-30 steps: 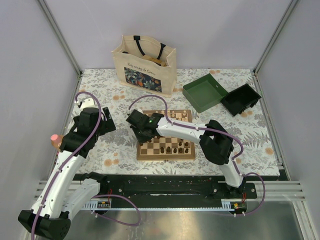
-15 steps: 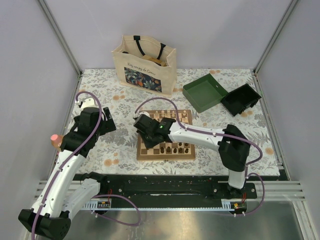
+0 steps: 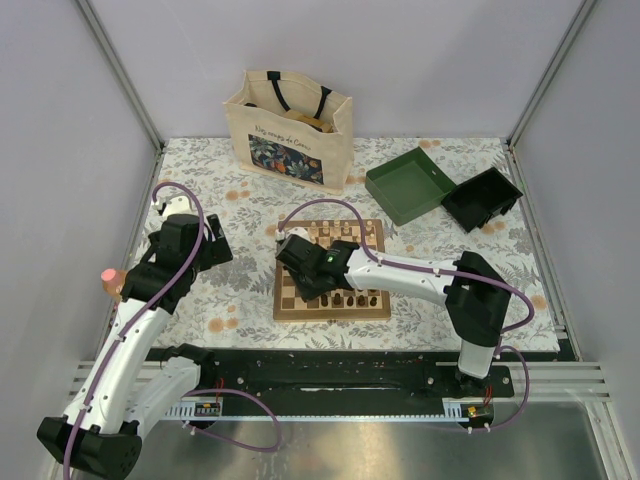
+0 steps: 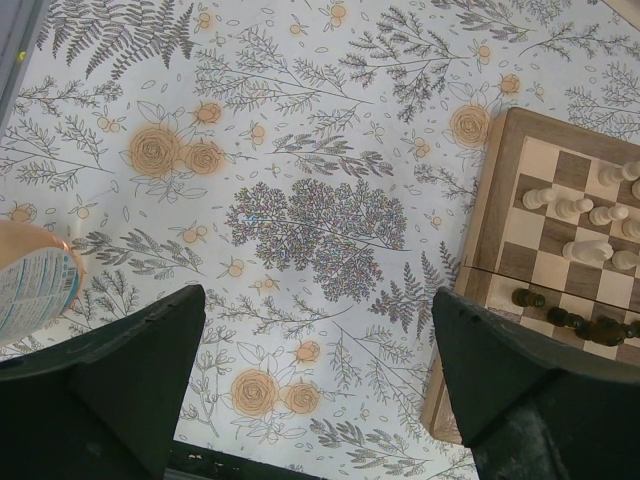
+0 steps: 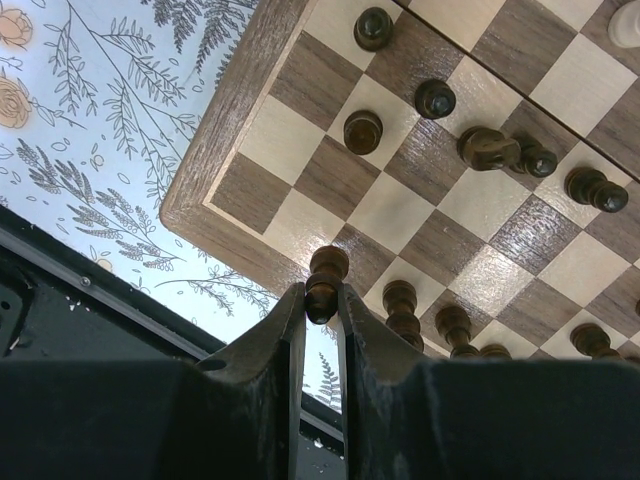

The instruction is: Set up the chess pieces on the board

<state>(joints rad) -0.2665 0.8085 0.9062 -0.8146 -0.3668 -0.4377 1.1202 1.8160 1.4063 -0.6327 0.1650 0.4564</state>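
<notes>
dark brown chess piece (image 5: 327, 268), pinched in the nearly shut right gripper (image 5: 320, 298), has swung over the board (image 5: 230, 130)'s near-left corner, ready for placing; left gripper (image 4: 318, 320) gapes empty.

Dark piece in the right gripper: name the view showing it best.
Right wrist: the dark piece sits pinched in the right gripper, close up. In top external the arm hides it; left wrist misses it.
</notes>
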